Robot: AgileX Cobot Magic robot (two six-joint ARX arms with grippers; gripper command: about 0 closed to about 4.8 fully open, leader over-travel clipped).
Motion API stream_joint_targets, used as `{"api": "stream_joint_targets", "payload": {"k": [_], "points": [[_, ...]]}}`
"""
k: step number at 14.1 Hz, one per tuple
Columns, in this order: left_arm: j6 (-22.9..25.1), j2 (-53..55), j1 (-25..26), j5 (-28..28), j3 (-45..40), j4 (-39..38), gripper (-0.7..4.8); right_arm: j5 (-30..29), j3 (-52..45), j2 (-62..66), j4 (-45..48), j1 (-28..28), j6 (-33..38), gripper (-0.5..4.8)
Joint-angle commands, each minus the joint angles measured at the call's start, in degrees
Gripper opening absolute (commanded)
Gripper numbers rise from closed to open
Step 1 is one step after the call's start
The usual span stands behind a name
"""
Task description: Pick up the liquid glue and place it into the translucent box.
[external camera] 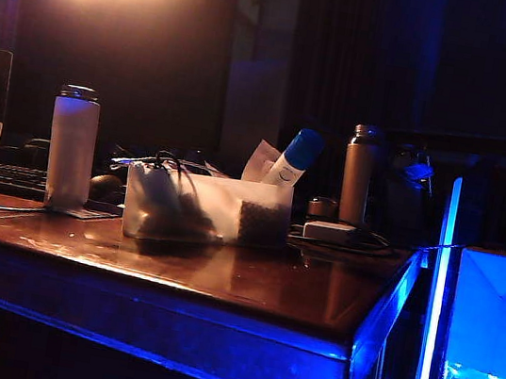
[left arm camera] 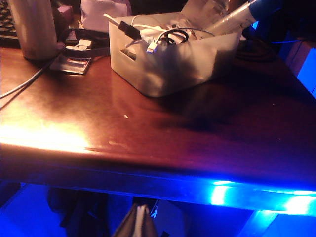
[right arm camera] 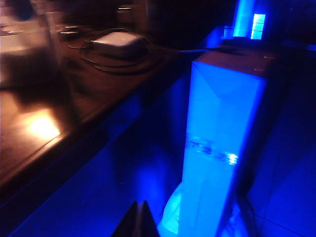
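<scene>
The liquid glue [external camera: 292, 160], a slim white bottle with a tall blue cap, leaned tilted inside the translucent box [external camera: 207, 209] near the middle of the bench [external camera: 248, 289]. The left wrist view and the exterior view showed cables [left arm camera: 165, 35] in the box. The left pincer [left arm camera: 138, 223] and right pincer [right arm camera: 139, 221] sat closed, holding nothing, higher than the bench's top.

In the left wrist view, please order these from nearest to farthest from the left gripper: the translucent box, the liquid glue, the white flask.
From the left gripper, shut, higher than the table top:
1. translucent box, mid-table.
2. white flask, far corner.
3. liquid glue, leaning in the box's far end.
Flask and glue are close to call.
</scene>
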Motion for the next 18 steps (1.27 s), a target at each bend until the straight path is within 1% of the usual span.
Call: {"api": "stream_joint_targets", "payload": {"k": [1,4,5,6,7,8,9,10,12,18], "points": [[0.4,0.1,0.0,-0.2,-0.4,-0.3,-0.04,-0.2,-0.2,0.0,-0.1,0.1,0.1,-0.01],[0.3,0.1,0.0,-0.2,-0.4,-0.4,-0.04,-0.2,-0.2,-0.1,-0.1,0.0,0.1,-0.01],[-1.1,0.1,0.0,-0.2,-0.4,-0.5,-0.04,-0.2,-0.2,0.0,-0.1,0.0,0.1,-0.01],[-1.0,0.1,0.0,-1.5,-0.4,-0.6,-0.04,-0.2,-0.2,-0.1,-0.1,0.0,0.1,-0.01],[0.1,0.1,0.0,-6.9,-0.5,-1.0,-0.04,-0.2,-0.2,-0.1,-0.1,0.0,0.1,-0.01],[2.9,0.1,0.1,-13.8,-0.5,-0.8,-0.04,-0.2,-0.2,-0.1,-0.1,0.0,0.1,-0.01],[5.1,0.1,0.1,-19.2,-0.5,-0.1,-0.04,-0.2,-0.2,0.0,-0.1,0.0,0.1,-0.01],[5.6,0.1,0.1,-20.8,-0.5,-0.1,-0.04,-0.2,-0.2,-0.1,-0.1,0.0,0.1,-0.01],[5.3,0.1,0.0,-19.0,-0.5,0.1,-0.04,-0.2,-0.2,-0.1,-0.1,0.0,0.1,-0.01],[5.3,0.1,0.0,-19.0,-0.5,0.1,-0.04,-0.2,-0.2,0.0,-0.1,0.0,0.1,-0.01]]}}
